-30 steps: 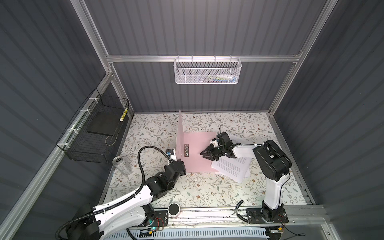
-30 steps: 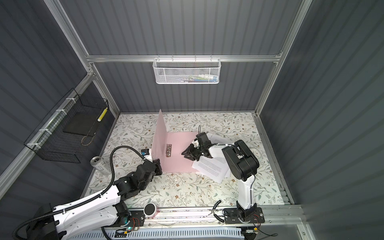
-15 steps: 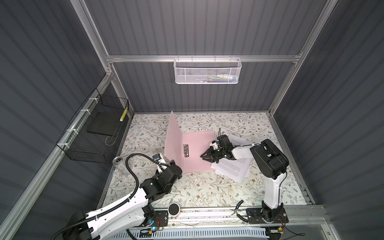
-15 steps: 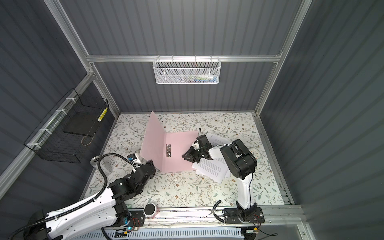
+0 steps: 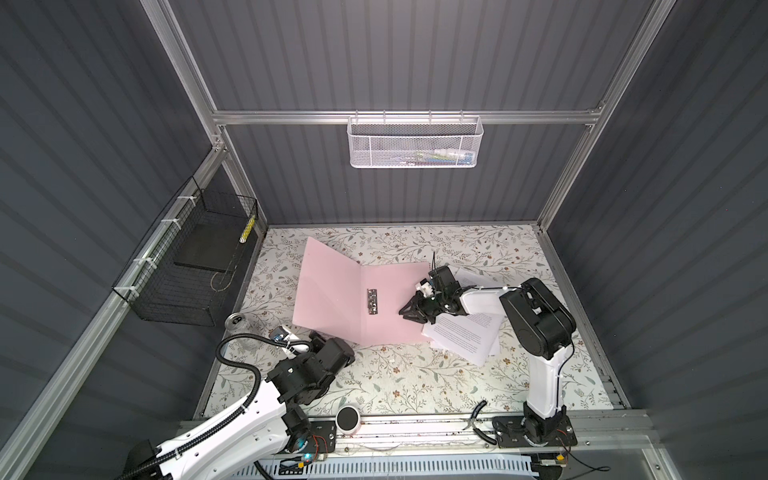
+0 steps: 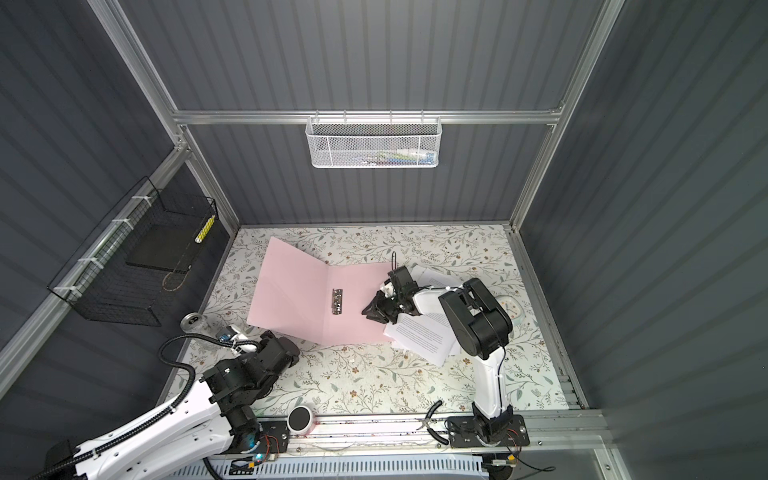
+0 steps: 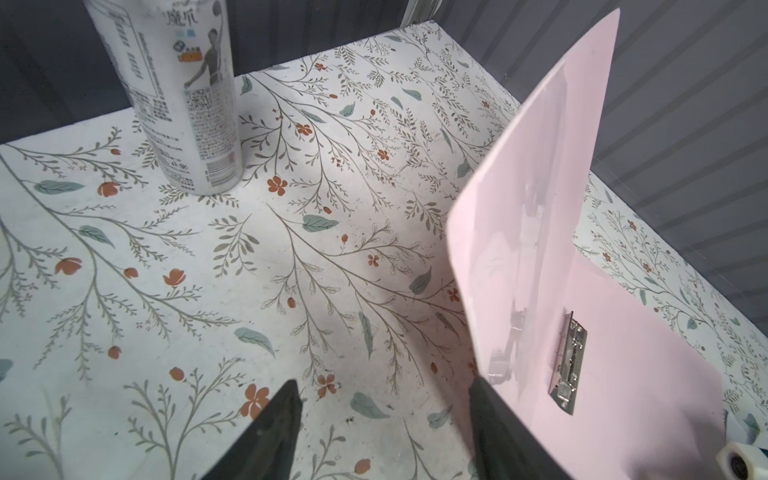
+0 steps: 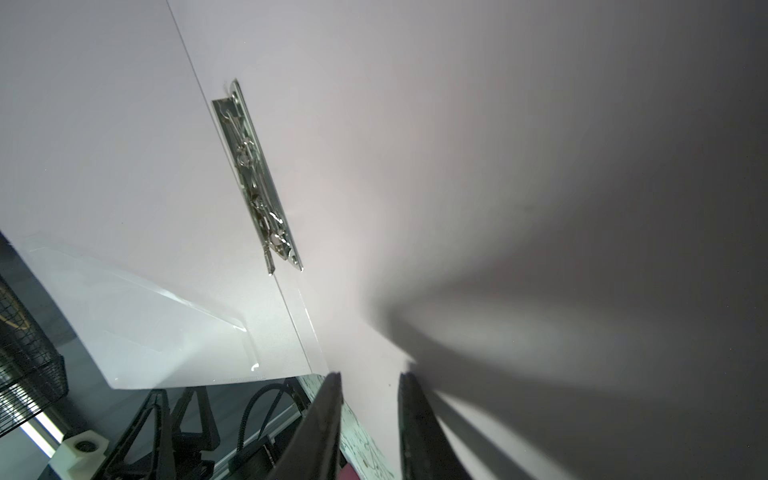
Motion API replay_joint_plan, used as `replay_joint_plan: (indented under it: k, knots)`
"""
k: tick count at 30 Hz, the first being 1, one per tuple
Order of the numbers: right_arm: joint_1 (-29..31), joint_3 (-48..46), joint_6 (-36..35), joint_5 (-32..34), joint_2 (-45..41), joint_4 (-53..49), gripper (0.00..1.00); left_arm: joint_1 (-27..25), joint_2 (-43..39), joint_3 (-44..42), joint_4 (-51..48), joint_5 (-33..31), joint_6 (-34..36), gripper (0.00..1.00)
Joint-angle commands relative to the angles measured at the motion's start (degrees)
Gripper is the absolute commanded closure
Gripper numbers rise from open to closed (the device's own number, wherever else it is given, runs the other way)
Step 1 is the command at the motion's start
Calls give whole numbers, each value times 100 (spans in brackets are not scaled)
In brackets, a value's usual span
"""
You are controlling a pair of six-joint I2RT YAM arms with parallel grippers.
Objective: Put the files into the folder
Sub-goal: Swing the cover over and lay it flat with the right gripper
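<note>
A white mesh basket (image 5: pixel 415 143) hangs at upper centre on the grey back wall. At left, a black wire basket (image 5: pixel 183 286) holds a dark flat slab (image 5: pixel 205 251). A drink can (image 5: pixel 237 322) stands upright, left of centre, on the floral table covering (image 5: pixel 415 374). A round black puck (image 5: pixel 348 419) sits near the bottom.

White can (image 7: pixel 178 95) labelled 魔爪, fine print illegible, files (image 5: pixel 461 334) unreadable
</note>
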Motion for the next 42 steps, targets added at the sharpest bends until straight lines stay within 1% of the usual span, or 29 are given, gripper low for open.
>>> replay_joint_plan:
  k: [1, 3, 5, 8, 10, 12, 14, 16, 18, 21, 25, 29, 32, 34, 36, 38, 42]
  knots:
    - [239, 1091, -738, 440, -188, -1234, 72, 22, -13, 284, -281, -228, 22, 34]
    - [414, 1810, -1086, 721, -81, -1827, 72, 31, -112, 287, -269, -278, 65, 33]
    - [585, 2538, -1320, 842, 153, -2271, 72, 34, -302, 275, -254, -309, 163, 33]
    - [787, 3495, -1475, 797, 617, -2765, 72, 30, -649, 285, -449, -387, 118, 33]
    - [925, 3984, -1494, 710, 874, -2885, 72, 30, -903, 349, -600, -446, 238, 34]
    - [1081, 4437, -1507, 625, 1117, -2966, 72, 34, -1153, 509, -665, -481, 656, 35]
    - [1282, 4933, -1552, 583, 1408, -3150, 72, 31, -1338, 814, -668, -454, 1330, 35]
    - [1445, 5354, -1575, 555, 1674, -3295, 72, 30, -1410, 1177, -678, -392, 1906, 34]
    - [1577, 5602, -1528, 514, 1893, -3322, 72, 34, -1405, 1544, -667, -297, 2315, 34]
    - [1700, 5741, -1397, 430, 2159, -3245, 72, 30, -1268, 1843, -55, 121, 3183, 34]
    - [1730, 5474, -1229, 268, 2209, -2954, 73, 35, -673, 1858, 968, 807, 3846, 32]
    - [1695, 4603, -1186, 119, 1805, -2374, 73, 34, 138, 1657, 2449, 1776, 4547, 29]
    - [1621, 3767, -1210, 51, 1284, -1882, 72, 30, 955, 1819, 3020, 2297, 4641, 28]
    - [1544, 3273, -1239, 58, 948, -1696, 72, 34, 1458, 1940, 3172, 2388, 4674, 29]
    - [1431, 2790, -1218, 78, 631, -1528, 72, 96, 1769, 1936, 3423, 2486, 4719, 30]
    - [1287, 2359, -1188, 111, 368, -1405, 73, 298, 1902, 1851, 3555, 2611, 4633, 31]
    - [930, 1668, -1086, 150, 62, -1178, 73, 1147, 2021, 1515, 3771, 3373, 4359, 33]
